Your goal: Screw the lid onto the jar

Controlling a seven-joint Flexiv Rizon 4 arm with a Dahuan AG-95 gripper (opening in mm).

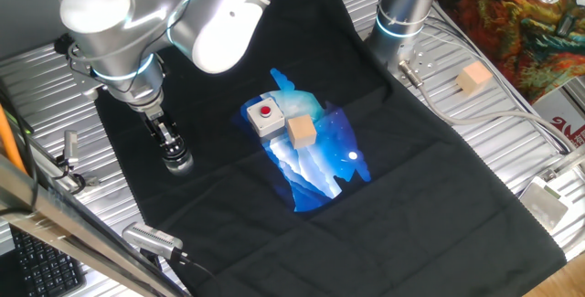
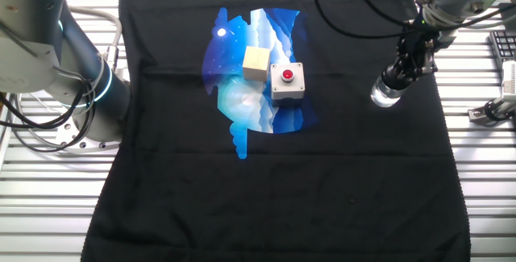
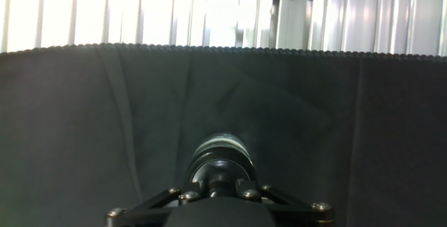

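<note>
Jar point(image 1: 179, 161): clear glass cylinder held clear of the black cloth point(image 1: 411, 206), by its lid in the fingers; in the other fixed view it shows at point(image 2: 386, 93).
Lid point(image 3: 222, 156): dark round cap at the top of the jar, seen end-on in the hand view; thread engagement cannot be judged.
Fingers point(image 1: 168, 142): narrow, closed around the lid; the tips are hidden by the gripper body in the hand view.
Gripper point(image 2: 405, 62): points down at the jar, tilted slightly off vertical in both fixed views.
Arm pose: wrist directly above the jar; the silver elbow joint point(image 1: 110, 23) sits high over the cloth's edge.
Cloth: covers the ribbed metal desk point(image 1: 41, 87); carries a blue and white print point(image 1: 315, 164) at its centre.
Grey box point(image 1: 265, 116): red button on top, resting on the print, well apart from the jar.
Wooden cube point(image 1: 301, 132): touching or just beside the grey box.
Second wooden cube point(image 1: 473, 79): on the bare desk, off the cloth.
</note>
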